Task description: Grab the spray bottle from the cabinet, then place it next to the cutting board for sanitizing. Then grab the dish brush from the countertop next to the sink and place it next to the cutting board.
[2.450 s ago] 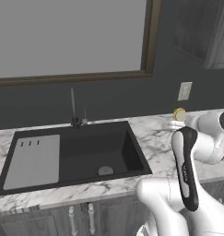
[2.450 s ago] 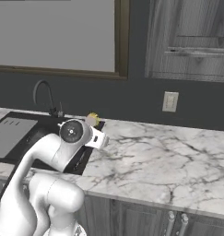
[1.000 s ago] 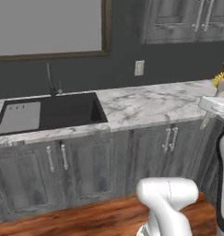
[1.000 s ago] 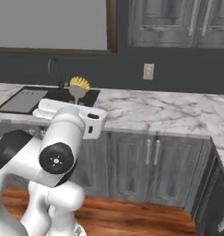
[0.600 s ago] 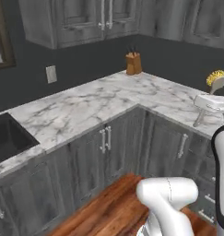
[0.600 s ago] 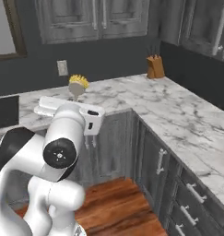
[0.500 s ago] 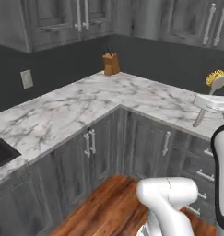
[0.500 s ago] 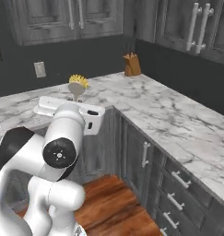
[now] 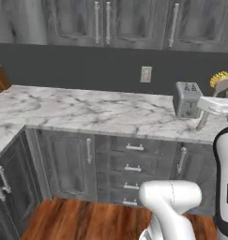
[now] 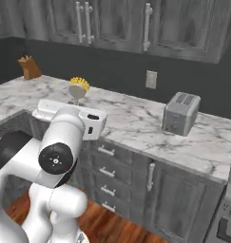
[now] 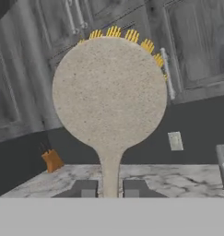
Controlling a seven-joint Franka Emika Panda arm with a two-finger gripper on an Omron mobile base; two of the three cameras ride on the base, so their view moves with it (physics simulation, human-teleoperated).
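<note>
Hand view: my fingers pinch the dish brush by its handle, head up. Beyond, a toaster stands on the marble surface.

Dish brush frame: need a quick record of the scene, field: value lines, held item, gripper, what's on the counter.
held item: dish brush, yellow bristle head up, handle between the fingers
gripper: gripper shut on the brush handle, carried above counter height
countertop: white marble countertop, turns a corner at the left of the left base view
toaster: grey toaster on the counter, near the back wall
knife block: knife block at the far left of the counter
wall: outlet on the dark backsplash
cutting board: not in view
</note>
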